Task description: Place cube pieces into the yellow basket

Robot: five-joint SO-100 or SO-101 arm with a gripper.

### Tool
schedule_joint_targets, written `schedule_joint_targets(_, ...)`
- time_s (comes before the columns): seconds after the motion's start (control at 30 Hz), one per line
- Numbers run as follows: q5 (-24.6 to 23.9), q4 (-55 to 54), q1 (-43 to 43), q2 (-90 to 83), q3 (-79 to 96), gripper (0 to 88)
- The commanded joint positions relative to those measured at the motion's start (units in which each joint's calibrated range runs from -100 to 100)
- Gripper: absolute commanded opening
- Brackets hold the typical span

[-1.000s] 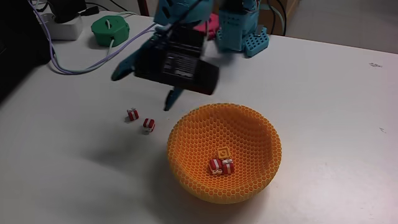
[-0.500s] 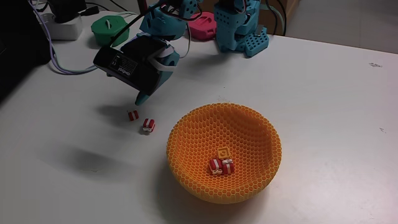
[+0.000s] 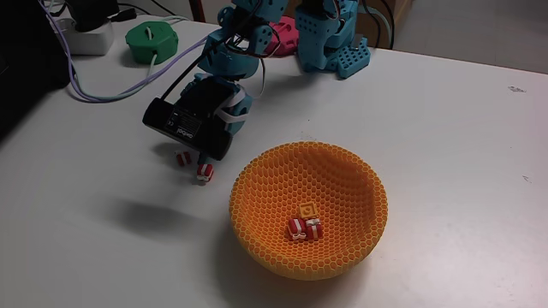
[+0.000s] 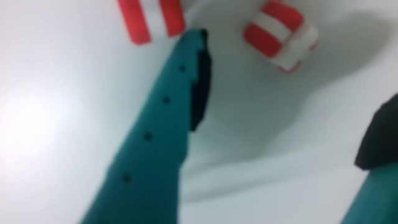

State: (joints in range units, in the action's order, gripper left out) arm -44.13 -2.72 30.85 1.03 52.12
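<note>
In the fixed view the teal arm reaches down to the white counter [image 3: 445,154], its tool [image 3: 199,161] low over two red-and-white cube pieces just left of the yellow basket [image 3: 342,167]. The wrist view shows the tool [image 4: 283,74] spread open, one teal finger [image 4: 168,124] beside a striped cube [image 4: 151,18], the other cube [image 4: 281,34] between the fingers. Inside the basket lie two red cubes [image 3: 304,228] and one orange-yellow cube [image 3: 308,210]
</note>
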Motion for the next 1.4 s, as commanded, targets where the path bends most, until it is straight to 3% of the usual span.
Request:
schedule_joint_targets(0.0, 0.4, -2.6, 1.9, 0.8, -2.7, 36.1)
schedule_joint_targets(0.2, 2.4, -3.4, 4.1, 3.4, -5.0, 0.0)
schedule_joint_targets(0.53, 4.4, -2.8, -0.2, -8.9, -7.5, 0.0)
schedule_joint_targets(0.63, 3.2, 6.4, -5.4, -16.4, -10.1, 0.0)
schedule_joint_targets(0.83, -3.1, 39.2, -20.4, -20.8, -23.5, 0.0)
schedule_joint_targets(1.03, -12.5, 53.9, -34.6, -20.3, -26.7, 0.0)
schedule_joint_targets(1.07, -13.1, 55.1, -36.2, -20.3, -26.7, 7.4)
schedule_joint_targets(1.13, -11.1, 55.2, -38.7, -20.3, -26.8, 39.7)
schedule_joint_targets(1.17, -10.5, 54.8, -39.3, -20.3, -26.5, 46.3)
schedule_joint_targets(1.27, -10.1, 54.5, -39.5, -20.4, -25.4, 50.8)
schedule_joint_targets(1.37, -6.7, 54.0, -35.6, -20.9, -26.0, 51.4)
